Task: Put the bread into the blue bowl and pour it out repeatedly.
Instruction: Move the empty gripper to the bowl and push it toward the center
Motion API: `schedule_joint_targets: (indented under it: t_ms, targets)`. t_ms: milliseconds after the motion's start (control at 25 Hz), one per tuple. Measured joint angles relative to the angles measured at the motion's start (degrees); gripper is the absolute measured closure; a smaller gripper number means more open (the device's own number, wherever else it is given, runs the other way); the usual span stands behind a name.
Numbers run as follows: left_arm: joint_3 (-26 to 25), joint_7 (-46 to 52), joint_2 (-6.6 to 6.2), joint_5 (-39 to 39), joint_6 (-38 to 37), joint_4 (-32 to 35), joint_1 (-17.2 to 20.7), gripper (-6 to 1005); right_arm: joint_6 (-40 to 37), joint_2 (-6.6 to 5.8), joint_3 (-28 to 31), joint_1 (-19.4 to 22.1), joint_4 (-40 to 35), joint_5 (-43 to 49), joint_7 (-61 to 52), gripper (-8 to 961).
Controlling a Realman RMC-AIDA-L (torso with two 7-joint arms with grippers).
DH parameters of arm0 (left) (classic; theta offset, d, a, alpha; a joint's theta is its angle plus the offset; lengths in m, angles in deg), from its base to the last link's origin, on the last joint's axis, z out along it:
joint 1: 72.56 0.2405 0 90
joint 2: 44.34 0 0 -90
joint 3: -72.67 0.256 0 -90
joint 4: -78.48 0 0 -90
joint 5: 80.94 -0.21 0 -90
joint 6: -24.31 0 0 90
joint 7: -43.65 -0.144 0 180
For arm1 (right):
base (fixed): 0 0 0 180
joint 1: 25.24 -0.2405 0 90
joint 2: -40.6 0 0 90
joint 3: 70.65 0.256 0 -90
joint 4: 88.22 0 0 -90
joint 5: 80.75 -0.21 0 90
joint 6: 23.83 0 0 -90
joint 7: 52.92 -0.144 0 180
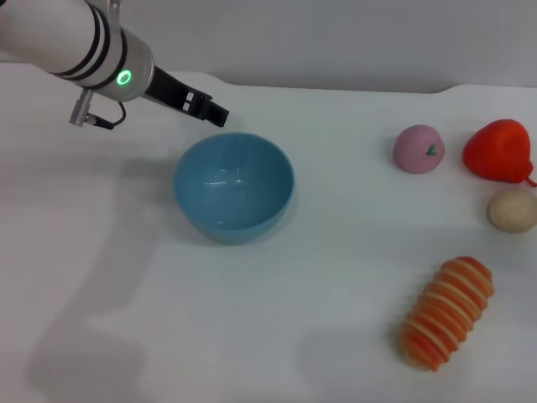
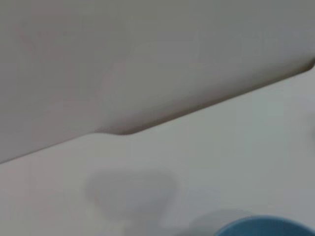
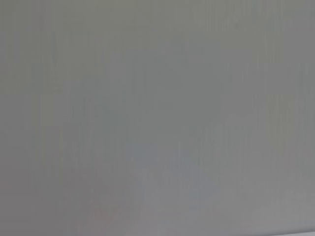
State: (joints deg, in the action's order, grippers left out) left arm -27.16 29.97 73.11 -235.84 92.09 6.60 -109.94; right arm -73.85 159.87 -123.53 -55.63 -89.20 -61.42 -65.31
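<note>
Bread (image 1: 446, 313) lying on its side on the white counter (image 1: 319, 319), toward the robot's right, well apart from the blue bowl (image 1: 234, 186). Bowl upright, nothing inside. Left end effector (image 1: 209, 107) hovering just behind the bowl's far rim, holding nothing; finger spread impossible to tell. Right end effector out of sight. Beyond the bread: pink fruit (image 1: 419, 149), red fruit (image 1: 498, 150), small beige ball (image 1: 513, 209).
</note>
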Motion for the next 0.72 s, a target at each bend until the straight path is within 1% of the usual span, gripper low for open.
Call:
schedule_joint_targets:
  t_ms: [280,480,640,720]
  targets:
    - [0.5,0.0,0.23,-2.1,0.7,1.5,-0.2,217,0.0,0.00,0.4,0.1,0.0,0.0,0.0,433]
    - [1.8,-0.1,0.31,-2.2,0.2,5.2,-1.6,216,0.0,0.00,0.4,0.1,0.0,0.0,0.0,433]
    - [2.2,-0.1,0.38,-2.2,-0.9,9.2,-2.9,216,0.0,0.00,0.3,0.1,0.0,0.0,0.0,432]
    - [2.2,-0.1,0.39,-2.2,-1.5,10.1,-3.2,216,0.0,0.00,0.2,0.1,0.0,0.0,0.0,432]
